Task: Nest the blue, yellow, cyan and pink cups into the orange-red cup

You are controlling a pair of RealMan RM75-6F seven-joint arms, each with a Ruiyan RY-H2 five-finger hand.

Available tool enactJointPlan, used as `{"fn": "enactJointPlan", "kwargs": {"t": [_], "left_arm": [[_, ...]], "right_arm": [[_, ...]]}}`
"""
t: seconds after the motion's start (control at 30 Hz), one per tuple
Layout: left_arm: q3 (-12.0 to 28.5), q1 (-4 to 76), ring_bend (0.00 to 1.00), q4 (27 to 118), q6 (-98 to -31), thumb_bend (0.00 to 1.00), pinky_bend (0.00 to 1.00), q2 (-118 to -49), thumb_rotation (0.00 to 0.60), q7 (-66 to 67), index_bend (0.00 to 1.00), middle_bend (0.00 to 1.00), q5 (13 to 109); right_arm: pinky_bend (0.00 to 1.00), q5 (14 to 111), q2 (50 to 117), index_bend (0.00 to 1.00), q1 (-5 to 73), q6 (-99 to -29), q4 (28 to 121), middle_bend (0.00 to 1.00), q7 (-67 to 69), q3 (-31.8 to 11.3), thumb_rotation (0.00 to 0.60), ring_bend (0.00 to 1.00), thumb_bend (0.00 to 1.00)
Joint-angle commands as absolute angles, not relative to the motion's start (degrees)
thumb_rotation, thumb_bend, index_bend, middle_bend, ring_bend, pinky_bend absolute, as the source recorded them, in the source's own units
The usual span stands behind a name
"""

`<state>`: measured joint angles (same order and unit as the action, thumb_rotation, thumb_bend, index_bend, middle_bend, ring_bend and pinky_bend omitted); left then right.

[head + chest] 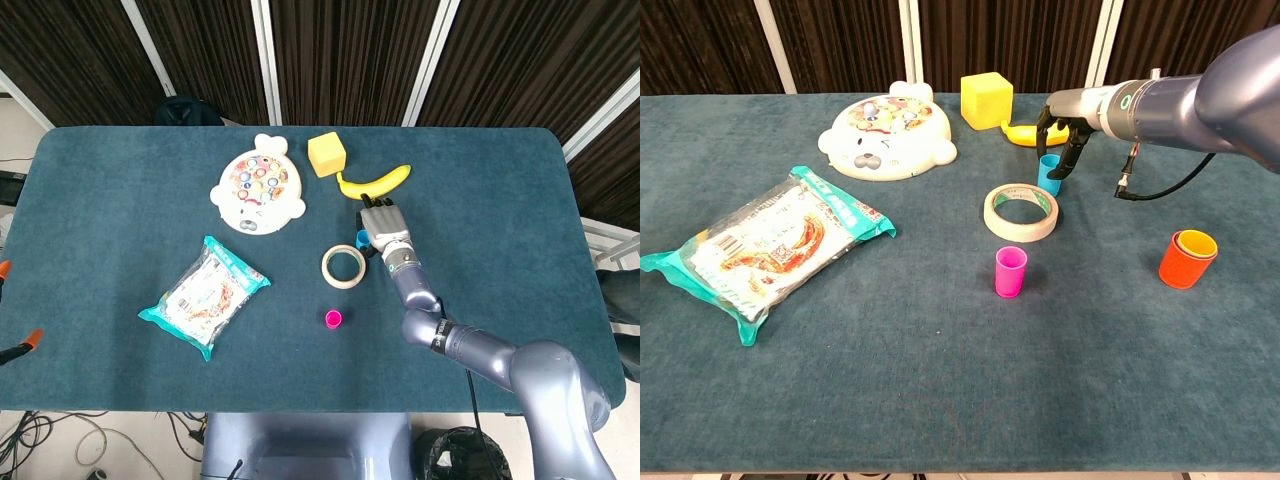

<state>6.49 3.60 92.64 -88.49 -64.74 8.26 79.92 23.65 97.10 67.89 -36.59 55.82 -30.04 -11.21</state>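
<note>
The right hand (pixel 1058 127) hangs over 1 upright cyan cup (pixel 1048 171), fingers curled down around its rim though a grip can't be confirmed, with 1 pink cup (pixel 1010 271) nearer me and 1 orange-red cup (pixel 1184 260), yellow one nested, off right.

The head view looks almost straight down from high above, taking in the whole bench (pixel 120 180) out to its far edge and the dark curtains behind. The chest view sits low at the near edge, facing across the surface, closer in. Both share the bench's middle, including the tape roll (pixel 343 266) (pixel 1021 211).
</note>
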Motion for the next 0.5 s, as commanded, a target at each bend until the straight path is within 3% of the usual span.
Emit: {"fn": "enactJointPlan", "kwargs": {"t": [0.03, 0.5], "left_arm": [[6.5, 3.6, 0.00, 92.6, -88.5, 0.13, 0.00, -64.7, 0.600, 8.2, 0.06, 0.02, 79.9], [6.4, 3.7, 0.00, 92.6, -88.4, 0.13, 0.00, -64.9, 0.600, 8.5, 0.06, 0.02, 79.9]], "right_arm": [[0.12, 23.5, 97.3, 0.45, 67.8, -36.4, 55.5, 0.03, -30.0, -11.3, 0.600, 0.13, 0.38], [0.13, 24.0, 97.3, 0.51, 67.5, -35.8, 54.7, 0.03, -29.9, -11.6, 0.600, 0.14, 0.39]]}}
